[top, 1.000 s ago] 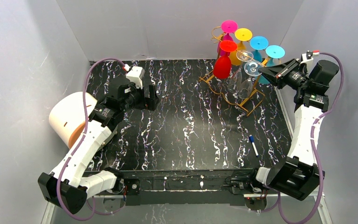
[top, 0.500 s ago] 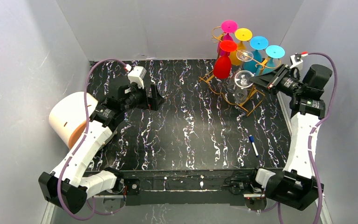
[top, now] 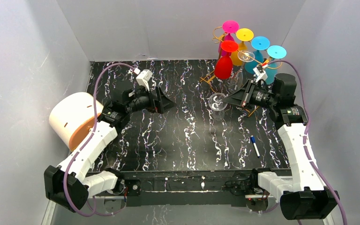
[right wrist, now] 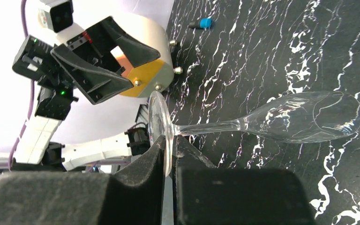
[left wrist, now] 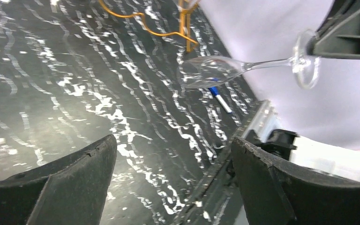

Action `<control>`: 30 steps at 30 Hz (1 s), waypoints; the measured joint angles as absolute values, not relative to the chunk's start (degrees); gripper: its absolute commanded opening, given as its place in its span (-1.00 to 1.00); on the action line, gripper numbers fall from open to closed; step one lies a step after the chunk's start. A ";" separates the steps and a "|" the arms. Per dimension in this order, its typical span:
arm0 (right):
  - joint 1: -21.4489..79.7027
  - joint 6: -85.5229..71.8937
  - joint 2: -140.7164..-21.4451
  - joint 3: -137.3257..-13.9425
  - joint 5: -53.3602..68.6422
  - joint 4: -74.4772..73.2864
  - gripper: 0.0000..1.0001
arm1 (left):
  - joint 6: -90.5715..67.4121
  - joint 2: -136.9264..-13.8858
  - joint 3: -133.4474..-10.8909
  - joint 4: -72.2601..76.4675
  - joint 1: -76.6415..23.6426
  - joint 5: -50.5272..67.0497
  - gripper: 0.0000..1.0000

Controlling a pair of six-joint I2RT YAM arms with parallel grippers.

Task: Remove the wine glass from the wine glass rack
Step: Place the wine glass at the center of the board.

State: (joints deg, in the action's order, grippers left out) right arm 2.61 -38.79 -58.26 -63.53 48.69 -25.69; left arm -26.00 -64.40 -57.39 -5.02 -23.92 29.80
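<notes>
Removal looks done: the wine glass [right wrist: 304, 117] hangs upside down over the counter [top: 178, 136], clear of the wine glass rack [top: 209, 79], its foot clamped in the right gripper [right wrist: 168, 150], while the left gripper [left wrist: 173, 154] stands apart, empty.

Tabletop [top: 187, 136] is black with white marble-looking veins all over. Plain pale grey walls [top: 168, 28] box it in on three sides, and the lighting's pretty even.

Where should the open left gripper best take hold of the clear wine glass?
Probably the bare stem, coming from the left arm's side: the glass hangs upside down, its foot pinched by the right gripper, so only stem and bowl are free.
</notes>
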 measured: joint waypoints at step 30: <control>29.06 -38.79 -66.48 -61.12 39.83 -10.92 -0.97 | -48.82 -67.16 -46.41 27.53 -30.48 47.46 -0.32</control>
State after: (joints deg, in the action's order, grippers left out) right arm 29.06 -38.79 -66.48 -61.12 39.83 -10.92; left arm -48.82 -67.16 -46.41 27.53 -30.48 47.46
